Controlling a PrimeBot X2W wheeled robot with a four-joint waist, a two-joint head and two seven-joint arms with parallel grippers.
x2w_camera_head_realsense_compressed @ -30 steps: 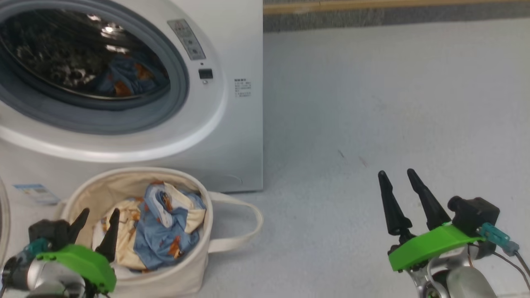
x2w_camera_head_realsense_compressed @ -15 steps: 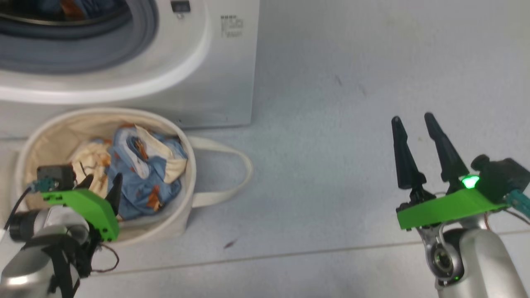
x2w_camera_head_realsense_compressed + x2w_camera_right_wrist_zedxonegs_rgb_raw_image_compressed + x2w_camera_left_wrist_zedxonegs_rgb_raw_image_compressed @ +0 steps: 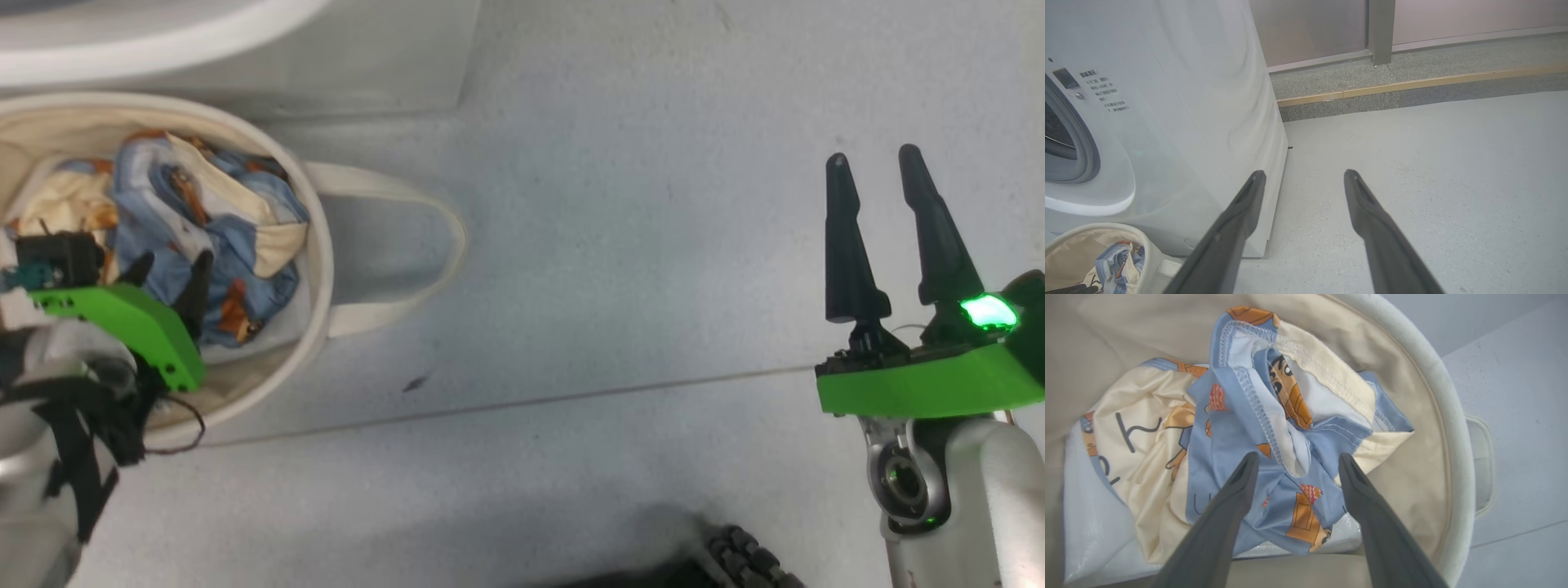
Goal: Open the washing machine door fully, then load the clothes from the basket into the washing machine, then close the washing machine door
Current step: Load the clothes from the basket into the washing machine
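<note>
Left hand: hangs over the basket, dark fingers spread apart, nothing clamped between them. Points down into the clothes, a fold of the light blue garment lying between the two tips in the left wrist view. Cannot tell whether the tips touch the cloth.

Clothes: lie crumpled inside the basket, blue fabric with orange-brown cartoon faces on top, cream cloth with dark lettering beside and under it, pale lining beneath.

Basket: stands on the grey floor, just in front of the washing machine. Shows one looped cloth handle sticking out from its side above the floor, toward the robot's right.

Washing machine: shows its white front and side panel in the right wrist view, with the grey-rimmed drum opening at that view's left edge and printed labels beside it.

Right hand: hovers over bare floor, well apart from the basket, fingers spread and holding nothing. Carries a lit green light on its green mount.

Lower edge of the head view: dark treaded wheel.
</note>
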